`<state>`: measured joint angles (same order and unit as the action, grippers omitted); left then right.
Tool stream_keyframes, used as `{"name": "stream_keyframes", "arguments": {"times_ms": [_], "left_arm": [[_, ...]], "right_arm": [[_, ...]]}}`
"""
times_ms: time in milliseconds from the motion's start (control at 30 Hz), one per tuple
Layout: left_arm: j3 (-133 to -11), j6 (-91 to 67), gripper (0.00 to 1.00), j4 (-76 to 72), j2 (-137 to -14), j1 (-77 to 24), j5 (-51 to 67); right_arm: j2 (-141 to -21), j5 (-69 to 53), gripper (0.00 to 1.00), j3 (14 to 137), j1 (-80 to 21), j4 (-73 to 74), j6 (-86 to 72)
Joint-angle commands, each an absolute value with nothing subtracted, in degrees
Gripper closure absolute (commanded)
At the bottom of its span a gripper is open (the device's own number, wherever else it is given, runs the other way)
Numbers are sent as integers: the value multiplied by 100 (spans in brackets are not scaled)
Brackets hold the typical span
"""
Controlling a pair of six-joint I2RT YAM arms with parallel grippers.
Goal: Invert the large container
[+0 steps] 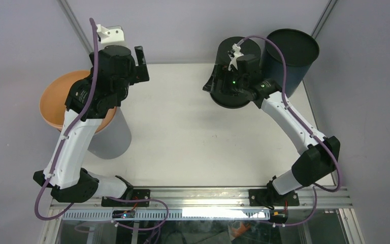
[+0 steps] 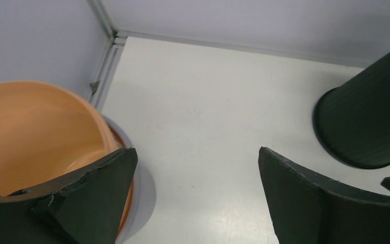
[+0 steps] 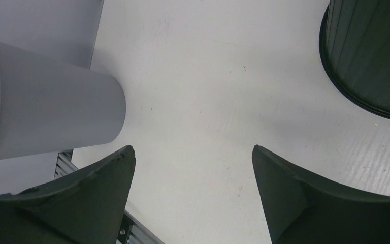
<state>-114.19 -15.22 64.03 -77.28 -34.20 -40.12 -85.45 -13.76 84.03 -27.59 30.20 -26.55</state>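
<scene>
Found upright at left edge of bench (image 1: 193,132): large grey plastic container with orange interior (image 1: 109,134). Judged light, stiff, slick; best pinched at rim. Both left jaws and right jaws spread, empty.

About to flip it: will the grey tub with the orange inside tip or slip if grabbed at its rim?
The grey tub is tall and narrows toward its base, so a sideways push may tip it. Its wall looks smooth, so the left end effector might slip. It looks empty, so probably light.
</scene>
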Motion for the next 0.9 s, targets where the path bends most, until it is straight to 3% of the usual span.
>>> {"name": "stream_keyframes", "arguments": {"times_ms": [0,133,333,500,867], "left_arm": [[-11398,-1811,7,7103,-7564,-3473,-5227],[-11238,-2389,15,7717,-7677,-3389,-5674],[-10287,-2341,19,7380,-7424,-2321,-4733],[-9864,-2210,29,6991,-7324,-1845,-4374],[-10098,-1715,95,6328,-7518,-1816,-2743]], "right_arm": [[-8648,-1326,11,8767,-2825,2689,-2637],[-8755,-1363,11,8821,-2878,2667,-2620],[-8732,-1387,11,8760,-2918,2671,-2593],[-8660,-1366,11,8653,-2929,2707,-2558],[-8511,-1269,11,8463,-2928,2752,-2570]]}}
